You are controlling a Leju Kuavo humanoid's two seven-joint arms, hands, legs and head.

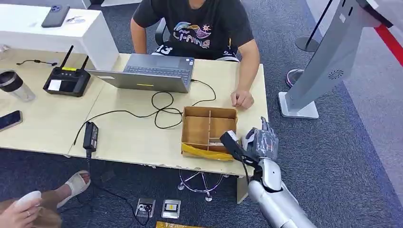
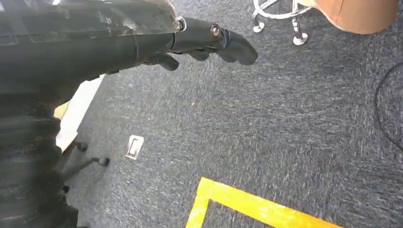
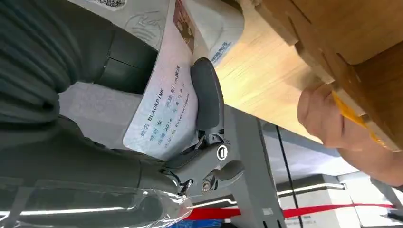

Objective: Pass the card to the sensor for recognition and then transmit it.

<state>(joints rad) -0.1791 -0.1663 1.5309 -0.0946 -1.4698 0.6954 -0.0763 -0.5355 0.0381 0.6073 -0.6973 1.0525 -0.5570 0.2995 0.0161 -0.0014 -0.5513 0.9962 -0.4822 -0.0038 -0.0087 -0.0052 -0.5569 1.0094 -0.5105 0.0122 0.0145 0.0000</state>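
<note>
- Big pale wooden table [image 1: 128, 137] runs across the head view; a person in a black printed T-shirt [image 1: 199, 23] sits at its far edge, one hand [image 1: 242, 99] loosely curled on the top near the right end.
- Beyond the table's right edge, a tall grey slanted kiosk stand [image 1: 328, 61] rises from the blue-grey carpet [image 1: 342, 156].
- Grey open laptop [image 1: 152, 72] at the far edge, a black cable [image 1: 161, 107] looping from it to a black power brick [image 1: 90, 136] near the front edge.
- Black remote controller with two antennas [image 1: 67, 78] sits toward the left end.
- Brown cardboard divided box [image 1: 209, 132] at the front right corner; something small and pale lies in a front compartment, too small to name.
- Right hand [image 1: 260, 142] is up just beside that box at the table's right edge, thumb [image 3: 207, 95] pressing a white printed card [image 3: 164, 109] flat against the hand. The card's long axis follows the thumb, toward the fingertips.
- Left hand [image 2: 209, 45] hangs over the carpet, fingers loosely out, holding nothing.
</note>
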